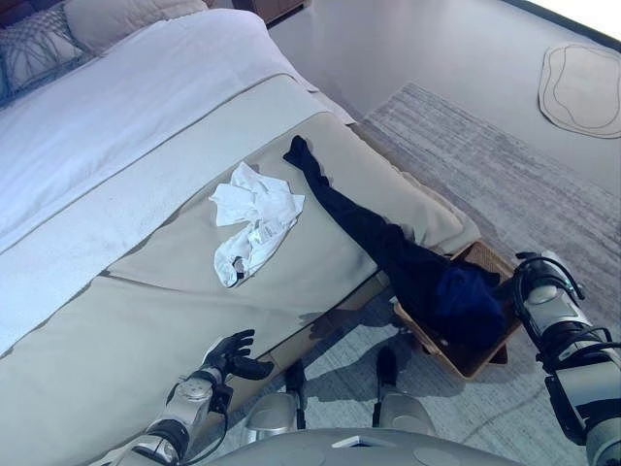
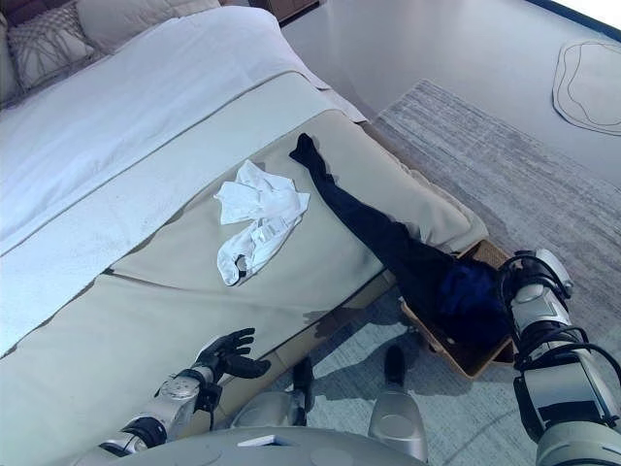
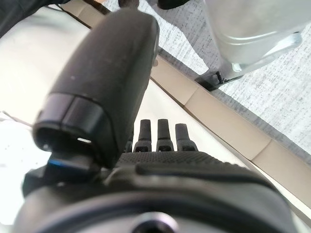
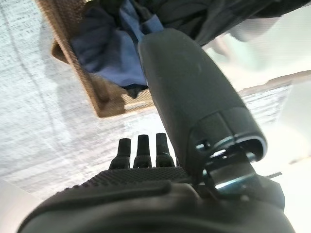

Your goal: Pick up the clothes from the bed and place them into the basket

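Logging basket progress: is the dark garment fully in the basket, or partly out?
Partly out: the dark garment bunches in the basket, its other end stretched up across the bed.

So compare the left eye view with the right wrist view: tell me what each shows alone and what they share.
Only the left eye view shows the white garment crumpled on the bed, the pillows and the left hand over the bed's edge. Only the right wrist view shows the right hand close up, fingers straight, holding nothing. Both show the wicker basket on the grey rug and the dark blue garment trailing from the bed into it.
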Controlling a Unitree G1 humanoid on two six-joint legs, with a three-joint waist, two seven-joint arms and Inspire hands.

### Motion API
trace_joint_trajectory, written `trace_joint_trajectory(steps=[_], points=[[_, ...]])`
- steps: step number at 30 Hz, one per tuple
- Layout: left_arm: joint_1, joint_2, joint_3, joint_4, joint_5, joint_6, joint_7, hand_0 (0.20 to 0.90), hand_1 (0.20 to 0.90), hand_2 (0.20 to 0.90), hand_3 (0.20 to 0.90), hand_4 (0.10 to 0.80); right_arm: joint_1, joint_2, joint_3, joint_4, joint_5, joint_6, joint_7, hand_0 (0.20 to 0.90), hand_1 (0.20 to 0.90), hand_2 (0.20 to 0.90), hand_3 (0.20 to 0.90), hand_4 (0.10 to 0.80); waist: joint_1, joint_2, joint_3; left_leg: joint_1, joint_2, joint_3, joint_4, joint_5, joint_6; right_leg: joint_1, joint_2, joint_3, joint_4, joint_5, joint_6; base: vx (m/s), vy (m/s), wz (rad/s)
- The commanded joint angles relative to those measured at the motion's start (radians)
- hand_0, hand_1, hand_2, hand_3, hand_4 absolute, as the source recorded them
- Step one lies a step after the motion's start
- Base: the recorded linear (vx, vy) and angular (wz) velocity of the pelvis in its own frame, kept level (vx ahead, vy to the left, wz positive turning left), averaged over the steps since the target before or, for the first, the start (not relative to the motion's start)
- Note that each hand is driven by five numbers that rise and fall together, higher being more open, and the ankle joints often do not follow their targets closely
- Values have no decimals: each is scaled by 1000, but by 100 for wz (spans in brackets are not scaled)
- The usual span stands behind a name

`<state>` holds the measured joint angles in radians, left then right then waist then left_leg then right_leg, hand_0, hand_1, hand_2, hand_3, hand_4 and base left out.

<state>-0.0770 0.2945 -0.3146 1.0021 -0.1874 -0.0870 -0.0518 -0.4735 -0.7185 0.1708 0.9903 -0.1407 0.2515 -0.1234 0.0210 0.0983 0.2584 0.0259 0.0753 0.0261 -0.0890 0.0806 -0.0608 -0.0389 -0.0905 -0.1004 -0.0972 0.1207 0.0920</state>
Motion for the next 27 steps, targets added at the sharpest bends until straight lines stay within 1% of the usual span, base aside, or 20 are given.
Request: trace_joint_trajectory(steps=[1, 4, 5, 7, 10, 12, 15, 17, 18, 19, 20, 21, 22, 24, 27], points=[[-18, 88, 9, -11, -3, -17, 13, 900, 900, 900, 900, 800, -57, -122, 26, -128, -5, -4, -6, 900, 900, 900, 900, 800, -8, -92, -30, -10, -30, -11, 41, -60, 6, 34, 22, 18, 71, -83, -37, 9, 32, -4], [0, 91, 33, -17, -7, -12, 20, 900, 900, 900, 900, 800, -23, -170, -10, -239, 13, 22, 24, 900, 900, 900, 900, 800, -15, -103, -25, -7, -26, -8, 30, -55, 4, 33, 23, 20, 71, -83, -36, 32, 54, -1], [12, 91, 49, -14, -9, -11, 23, 900, 900, 900, 900, 800, -10, -192, -38, -295, 1, 33, 37, 900, 900, 900, 900, 800, -18, -110, -26, -5, -25, -6, 27, -54, 3, 34, 24, 19, 72, -84, -35, 67, 74, 1], [31, 84, 68, -9, -9, -16, 28, 900, 900, 900, 900, 800, 4, -213, -81, -376, 5, 6, 8, 900, 900, 900, 900, 800, -17, -117, -29, -2, -24, -8, 27, -55, 3, 37, 24, 16, 76, -88, -35, 99, 84, 0], [41, 67, 82, 7, -15, -26, 38, 900, 900, 900, 900, 800, 3, -198, -98, -506, -36, -44, 30, 900, 900, 900, 900, 800, -8, -127, -30, -11, -32, -19, 54, -67, 6, 35, 17, 12, 88, -94, -35, 99, 106, 0], [41, 57, 92, -1, -24, -24, 44, 900, 900, 900, 900, 800, -3, -187, -84, -587, -57, -40, 75, 900, 900, 900, 900, 800, 4, -132, -24, -27, -42, -31, 87, -78, 9, 30, 12, 5, 97, -96, -39, 39, 109, 1], [37, 48, 93, -6, -31, -29, 44, 900, 900, 900, 900, 800, -27, -175, -50, -600, -80, -73, 77, 900, 900, 900, 900, 800, 25, -139, -12, -45, -55, -48, 121, -88, 14, 27, 4, -7, 102, -96, -43, 19, 76, 11], [41, 35, 82, -11, -26, -37, 51, 900, 900, 900, 900, 800, -80, -163, 0, -567, -78, -116, 47, 900, 900, 900, 900, 800, 57, -143, 2, -59, -68, -70, 149, -98, 19, 33, -4, -28, 102, -93, -46, 49, 116, 19], [39, 33, 74, -12, -29, -35, 54, 900, 900, 900, 900, 800, -119, -153, 24, -541, -63, -115, 43, 900, 900, 900, 900, 800, 72, -143, 8, -64, -74, -79, 158, -100, 21, 34, -9, -37, 104, -92, -46, 67, 170, 37], [38, 32, 54, -6, -29, -43, 55, 900, 900, 900, 900, 800, -210, -135, 75, -447, -46, -101, 32, 900, 900, 900, 900, 800, 107, -141, 20, -75, -84, -101, 173, -104, 23, 38, -18, -59, 108, -93, -47, 56, 140, 41], [37, 31, 51, -5, -29, -44, 55, 900, 900, 900, 900, 800, -232, -131, 89, -423, -40, -102, 27, 900, 900, 900, 900, 800, 113, -140, 23, -76, -86, -106, 175, -104, 24, 40, -19, -63, 108, -93, -47, 85, 165, 47], [32, 32, 35, 0, -39, -47, 57, 900, 900, 900, 900, 800, -315, -111, 144, -336, -17, -84, 16, 900, 900, 900, 900, 800, 148, -138, 33, -86, -95, -129, 184, -106, 27, 42, -29, -85, 112, -95, -46, 63, 114, 33], [31, 32, 34, 0, -48, -46, 59, 900, 900, 900, 900, 800, -328, -108, 153, -326, -16, -84, 14, 900, 900, 900, 900, 800, 151, -137, 36, -88, -97, -133, 186, -106, 27, 43, -31, -89, 113, -96, -45, 59, 128, 42], [16, 40, 21, -1, -61, -45, 54, 900, 900, 900, 900, 800, -402, -88, 206, -244, -2, -78, -20, 900, 900, 900, 900, 800, 182, -135, 51, -105, -106, -157, 199, -106, 31, 38, -42, -112, 126, -99, -44, 20, 87, 51], [-15, 57, -2, 4, -75, -41, 50, 900, 900, 900, 900, 800, -511, -58, 255, -104, 34, -41, -64, 900, 900, 900, 900, 800, 235, -128, 84, -139, -121, -200, 216, -101, 42, 18, -61, -150, 168, -110, -41, 37, 65, 56]])
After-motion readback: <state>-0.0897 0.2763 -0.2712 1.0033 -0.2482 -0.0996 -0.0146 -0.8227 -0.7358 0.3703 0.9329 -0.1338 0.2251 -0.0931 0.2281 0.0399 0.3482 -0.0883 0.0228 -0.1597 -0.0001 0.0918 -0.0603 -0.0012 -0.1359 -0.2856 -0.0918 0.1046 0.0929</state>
